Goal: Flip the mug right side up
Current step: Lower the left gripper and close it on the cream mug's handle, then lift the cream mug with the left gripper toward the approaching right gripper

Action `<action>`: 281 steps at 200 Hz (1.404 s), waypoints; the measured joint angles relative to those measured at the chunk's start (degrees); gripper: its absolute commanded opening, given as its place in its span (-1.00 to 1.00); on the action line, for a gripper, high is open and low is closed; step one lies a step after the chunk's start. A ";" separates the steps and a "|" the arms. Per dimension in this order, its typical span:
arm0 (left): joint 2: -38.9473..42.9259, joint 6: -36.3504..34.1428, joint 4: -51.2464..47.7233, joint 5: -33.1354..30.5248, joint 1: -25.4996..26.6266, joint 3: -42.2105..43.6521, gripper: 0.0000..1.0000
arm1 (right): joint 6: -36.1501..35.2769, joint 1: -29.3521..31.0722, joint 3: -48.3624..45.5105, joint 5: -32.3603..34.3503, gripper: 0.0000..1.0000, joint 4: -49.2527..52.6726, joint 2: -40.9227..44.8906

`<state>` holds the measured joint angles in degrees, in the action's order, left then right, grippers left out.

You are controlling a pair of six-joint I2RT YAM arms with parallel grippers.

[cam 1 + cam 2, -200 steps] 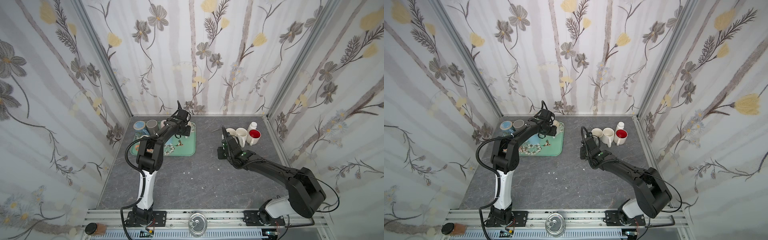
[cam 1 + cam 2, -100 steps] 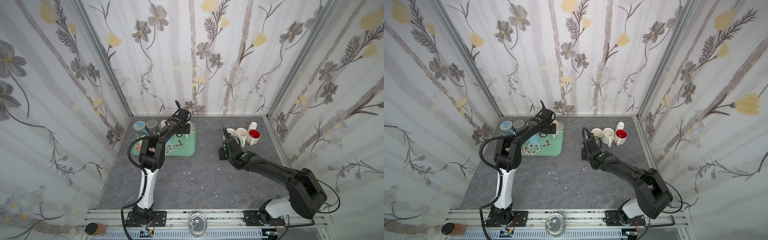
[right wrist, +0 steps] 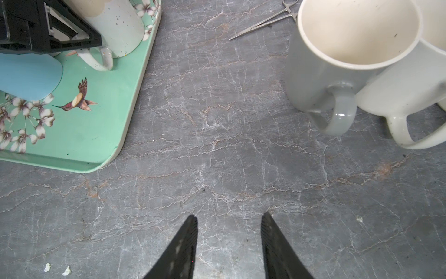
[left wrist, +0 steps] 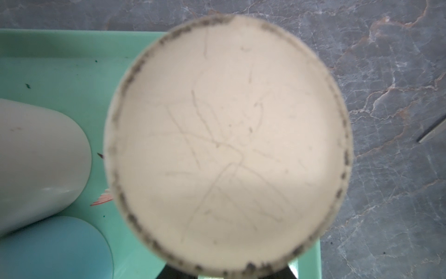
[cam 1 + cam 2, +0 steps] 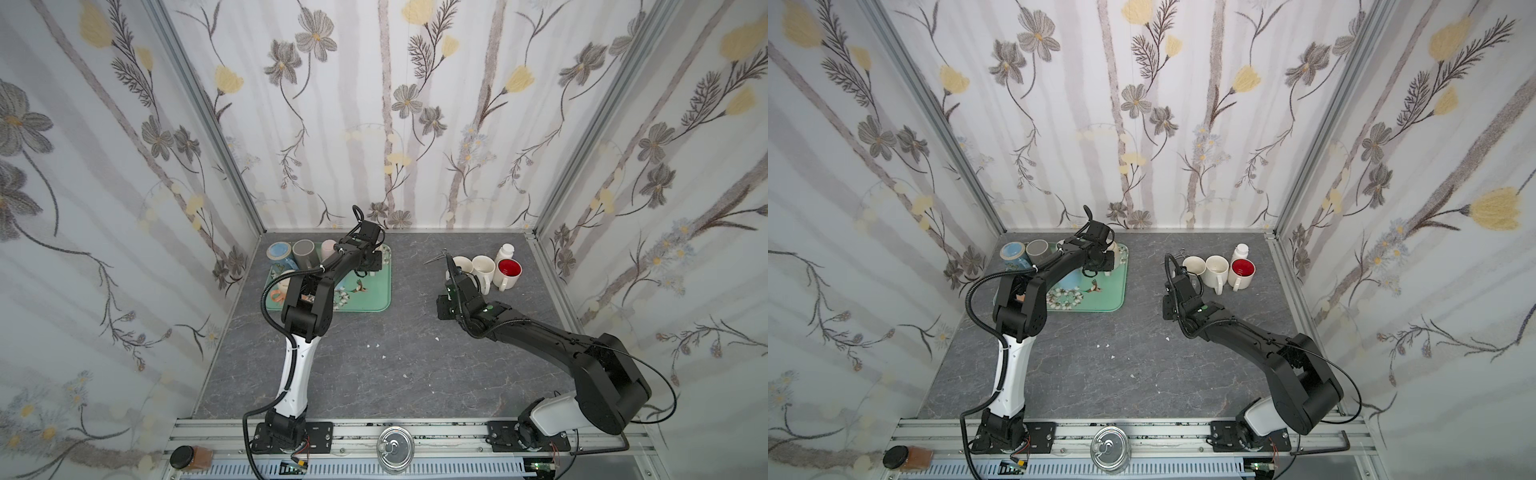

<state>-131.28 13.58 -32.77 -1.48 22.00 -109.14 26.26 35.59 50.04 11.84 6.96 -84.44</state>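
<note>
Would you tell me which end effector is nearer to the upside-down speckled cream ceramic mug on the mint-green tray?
Left. The left end effector sits directly over the speckled cream mug; the right end effector hangs over bare tabletop, off the mint-green tray.

Right pincer, jaws parted, hangs over grey tabletop between green tray and upright grey mug.
</note>
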 measured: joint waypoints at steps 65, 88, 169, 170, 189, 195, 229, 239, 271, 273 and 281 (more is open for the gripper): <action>2.34 -0.07 1.79 -0.44 -0.02 5.05 -0.94 | -0.35 -0.04 0.15 -1.05 -0.12 -0.72 -0.31; 4.76 -0.11 3.19 -0.42 -0.04 8.85 -1.00 | -0.13 -0.04 -0.48 -1.64 -0.12 -1.18 -0.22; 14.32 0.61 8.63 2.56 -0.04 22.82 -1.00 | 2.86 0.85 -1.73 -6.10 -0.12 -3.69 0.50; 14.38 0.61 8.63 2.62 -0.04 22.88 -1.00 | 2.86 0.85 -1.73 -6.10 -0.12 -3.72 0.50; 16.09 0.96 9.84 3.72 -0.04 24.76 -1.00 | 3.52 1.27 -1.73 -7.41 -0.12 -4.39 0.50; 16.79 1.11 10.19 4.33 -0.04 25.44 -1.00 | 3.74 1.44 -1.73 -7.43 -0.12 -4.63 0.48; 19.85 1.68 13.31 7.06 -0.04 28.11 -1.00 | 5.49 1.90 -1.73 -9.01 -0.13 -6.47 0.35; 20.28 1.97 14.23 7.82 -0.04 28.61 -1.00 | 6.01 2.01 -1.73 -9.94 -0.12 -7.10 0.22; 21.46 3.34 16.87 10.29 -0.20 30.45 -1.00 | 7.82 2.21 -1.73 -11.96 -0.13 -9.20 -0.31; 21.62 3.34 17.09 10.43 -0.20 30.67 -1.00 | 7.87 2.21 -1.73 -11.96 -0.13 -9.33 -0.35; 22.05 3.54 17.49 10.80 -0.26 31.17 -1.00 | 8.35 2.27 -1.73 -12.26 -0.13 -9.86 -0.52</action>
<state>-109.23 17.12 -15.29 9.32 21.74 -77.97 34.61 37.87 48.31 -0.43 -2.90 -84.97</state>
